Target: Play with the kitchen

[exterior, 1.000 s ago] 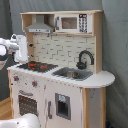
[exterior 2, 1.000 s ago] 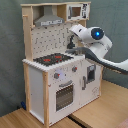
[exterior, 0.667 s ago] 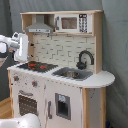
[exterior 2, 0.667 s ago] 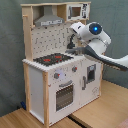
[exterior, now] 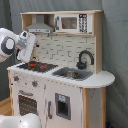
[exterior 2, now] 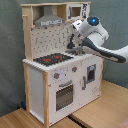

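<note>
1. Toy kitchen (exterior: 60,75), tall, white panels with pale wood edges, standing on a wooden floor before a grey backdrop; shown in both exterior views.
2. On its counter: black stovetop (exterior: 37,66) with red burners toward the first exterior view's left, then sink (exterior: 73,74) with black faucet (exterior: 85,59) beside it.
3. Above the stovetop: grey hood (exterior: 40,25); next to the hood, a toy microwave (exterior: 72,23); behind the counter, a pale back panel.
4. Below the counter: knobs (exterior 2: 57,76), then oven door (exterior 2: 64,95) with a bar handle (exterior 2: 65,84).
5. Robot gripper (exterior: 23,54) hanging in the air in front of the kitchen. Jaw state: open.
6. Handling, as judgement: rigid board and plastic, too bulky and heavy to lift, likely to stay put under light pushes. Hard, smooth surfaces, possibly slippery.
7. Best holds, as judgement: small moving parts only — a knob pinched across its width, the oven handle hooked and drawn gently, the faucet nudged sideways. Hinges and knobs probably fragile under force.
</note>
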Robot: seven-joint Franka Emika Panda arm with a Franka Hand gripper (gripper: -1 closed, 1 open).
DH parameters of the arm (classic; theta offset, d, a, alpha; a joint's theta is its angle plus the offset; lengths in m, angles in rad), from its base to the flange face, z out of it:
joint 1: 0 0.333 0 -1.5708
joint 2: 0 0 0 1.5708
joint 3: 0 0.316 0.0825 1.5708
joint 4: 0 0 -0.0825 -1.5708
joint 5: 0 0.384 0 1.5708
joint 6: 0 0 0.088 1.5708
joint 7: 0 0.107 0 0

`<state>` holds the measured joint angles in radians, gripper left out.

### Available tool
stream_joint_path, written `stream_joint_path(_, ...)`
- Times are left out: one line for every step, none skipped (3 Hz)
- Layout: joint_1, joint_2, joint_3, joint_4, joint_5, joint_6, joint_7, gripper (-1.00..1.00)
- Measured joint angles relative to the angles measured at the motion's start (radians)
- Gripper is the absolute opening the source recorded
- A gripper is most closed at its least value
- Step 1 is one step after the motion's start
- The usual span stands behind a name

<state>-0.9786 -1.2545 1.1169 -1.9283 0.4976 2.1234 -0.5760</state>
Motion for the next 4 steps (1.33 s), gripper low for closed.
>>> stream_joint_path(-0.029,0.068,0.008,0.001,0.039,-0.030,0.048,1.00)
stream_joint_path(-0.052,0.138,0.011,0.000,0.065,-0.066,0.105,1.00)
stream_joint_path(-0.075,0.213,0.026,0.000,0.074,-0.089,0.177,1.00)
stream_joint_path(-0.107,0.285,0.048,0.000,0.074,-0.101,0.249,1.00)
